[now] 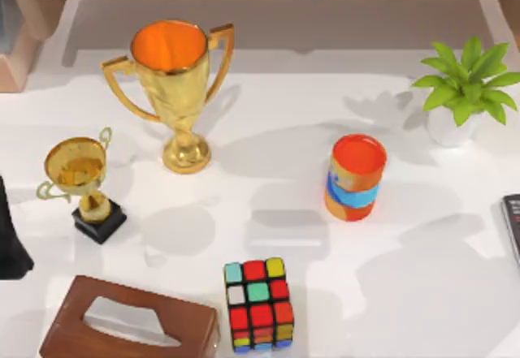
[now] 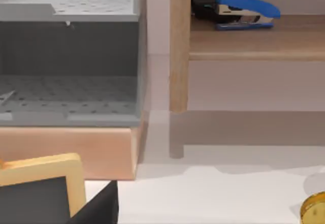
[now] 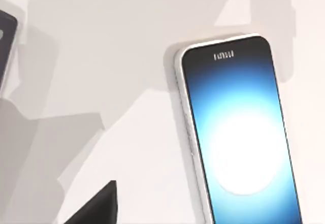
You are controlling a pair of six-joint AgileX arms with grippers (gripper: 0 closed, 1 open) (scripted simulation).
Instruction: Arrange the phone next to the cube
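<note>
**Phone's under my right wrist, cube's way over by the front edge**

So here's where things sit. The cube [image 1: 259, 304] is on the table [image 1: 422, 293] at the front, a bit left of centre, just beside the brown tissue box [image 1: 130, 325]. The phone [image 3: 238, 132] lies flat, screen up, in my right wrist view, apart from everything else, with nothing gripping it. Its long axis runs roughly along the direction that camera looks, tilted a little, earpiece end farthest away.

My right arm is clearly the nearer one, since the phone is right below its wrist. I'd guess it sits off the right side of the table, well apart from the cube, so the carry goes leftward and toward the front.

My left arm is parked at the left edge, looking at a shelf with a blue stapler [image 2: 244, 11].

Whether either set of fingers is apart or together, I honestly can't tell from these views.
</note>
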